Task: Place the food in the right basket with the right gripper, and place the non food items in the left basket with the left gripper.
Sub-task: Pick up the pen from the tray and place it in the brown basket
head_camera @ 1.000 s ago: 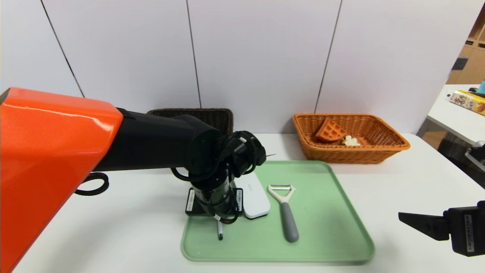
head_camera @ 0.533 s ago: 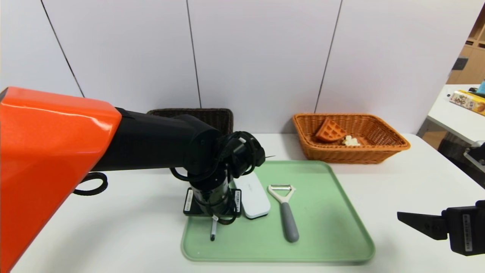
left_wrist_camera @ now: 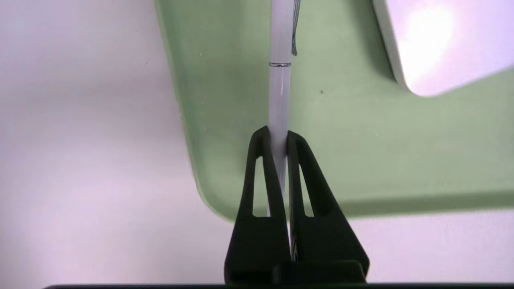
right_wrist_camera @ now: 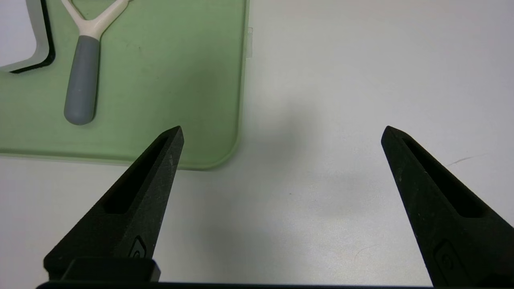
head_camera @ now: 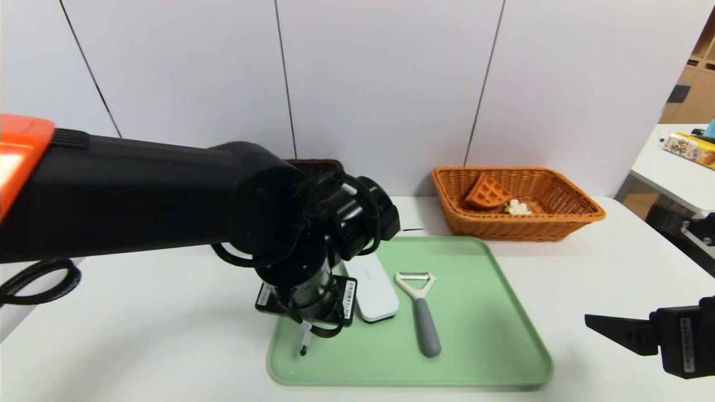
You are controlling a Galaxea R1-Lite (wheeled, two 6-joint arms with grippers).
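My left gripper (left_wrist_camera: 277, 134) is shut on a thin white pen (left_wrist_camera: 280, 88), held just above the near left corner of the green tray (left_wrist_camera: 361, 152). From the head view the pen's dark tip (head_camera: 304, 343) pokes out below the wrist. A white flat case (head_camera: 373, 287) and a grey-handled peeler (head_camera: 423, 312) lie on the tray (head_camera: 491, 335). The orange right basket (head_camera: 558, 223) holds a waffle (head_camera: 487, 192) and a pale food piece (head_camera: 517, 208). The dark left basket (head_camera: 318, 166) is mostly hidden behind my left arm. My right gripper (right_wrist_camera: 281, 132) hovers open and empty over the table, right of the tray.
A black cable loop (head_camera: 33, 279) hangs at the left above the table. A second table with a carton (head_camera: 690, 148) stands at the far right. The wall runs close behind both baskets.
My left gripper has closed on the pen and the arm has risen, carrying the pen off the tray floor. The right arm has not moved.
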